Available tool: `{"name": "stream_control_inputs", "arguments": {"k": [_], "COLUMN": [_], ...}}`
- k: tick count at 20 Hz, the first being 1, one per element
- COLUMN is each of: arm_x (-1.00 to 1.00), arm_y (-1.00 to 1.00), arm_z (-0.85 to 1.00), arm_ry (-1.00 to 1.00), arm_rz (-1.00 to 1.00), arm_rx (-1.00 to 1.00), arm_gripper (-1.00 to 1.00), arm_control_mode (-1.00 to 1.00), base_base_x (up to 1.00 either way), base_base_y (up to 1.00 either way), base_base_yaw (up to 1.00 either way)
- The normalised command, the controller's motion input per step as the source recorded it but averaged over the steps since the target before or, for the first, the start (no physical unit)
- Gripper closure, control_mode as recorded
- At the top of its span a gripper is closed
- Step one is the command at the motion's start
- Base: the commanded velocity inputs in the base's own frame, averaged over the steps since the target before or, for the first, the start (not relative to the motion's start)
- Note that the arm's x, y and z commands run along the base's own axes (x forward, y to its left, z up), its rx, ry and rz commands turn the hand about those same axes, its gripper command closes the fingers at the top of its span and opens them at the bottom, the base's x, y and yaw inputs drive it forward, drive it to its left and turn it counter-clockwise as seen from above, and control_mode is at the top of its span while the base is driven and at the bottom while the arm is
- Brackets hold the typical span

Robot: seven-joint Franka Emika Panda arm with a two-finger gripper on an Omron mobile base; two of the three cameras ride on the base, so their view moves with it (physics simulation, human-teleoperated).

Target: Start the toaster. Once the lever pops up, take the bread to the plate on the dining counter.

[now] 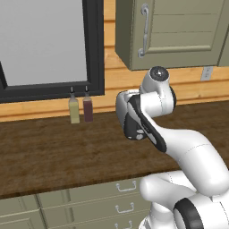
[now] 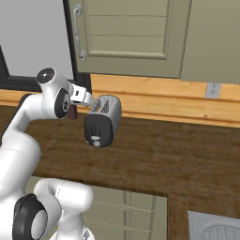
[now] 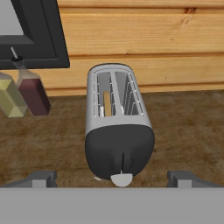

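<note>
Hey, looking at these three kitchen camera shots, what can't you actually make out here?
- Toaster: in the left base view the arm covers it.
- Bread: hand view shows a thin tan edge; the slot hides the rest.
- Gripper: fingers, all but the tips, hidden by its grey body in the hand view.

Arm folded forward; gripper (image 3: pixel 112 178) fingers wide apart
</note>
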Motion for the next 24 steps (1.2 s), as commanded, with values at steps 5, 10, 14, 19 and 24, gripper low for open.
{"name": "stream_control_inputs", "arguments": {"k": [5, 10, 14, 19, 24], "arm_x": [0.00, 0.00, 0.00, 0.00, 0.00], "arm_y": [0.00, 0.00, 0.00, 0.00, 0.00], "arm_z": [0.00, 0.00, 0.00, 0.00, 0.00], "arm_ry": [0.00, 0.00, 0.00, 0.00, 0.00], "arm_rz": [0.00, 0.00, 0.00, 0.00, 0.00], "arm_rx": [0.00, 0.00, 0.00, 0.00, 0.00], "arm_gripper": [-1.00, -1.00, -1.00, -1.00, -1.00], "arm_control_mode": [-1.00, -1.00, -1.00, -1.00, -1.00], "base_base_x": [0.00, 0.00, 0.00, 0.00, 0.00], "base_base_y": [0.00, 0.00, 0.00, 0.00, 0.00], "base_base_yaw": [0.00, 0.00, 0.00, 0.00, 0.00]}}
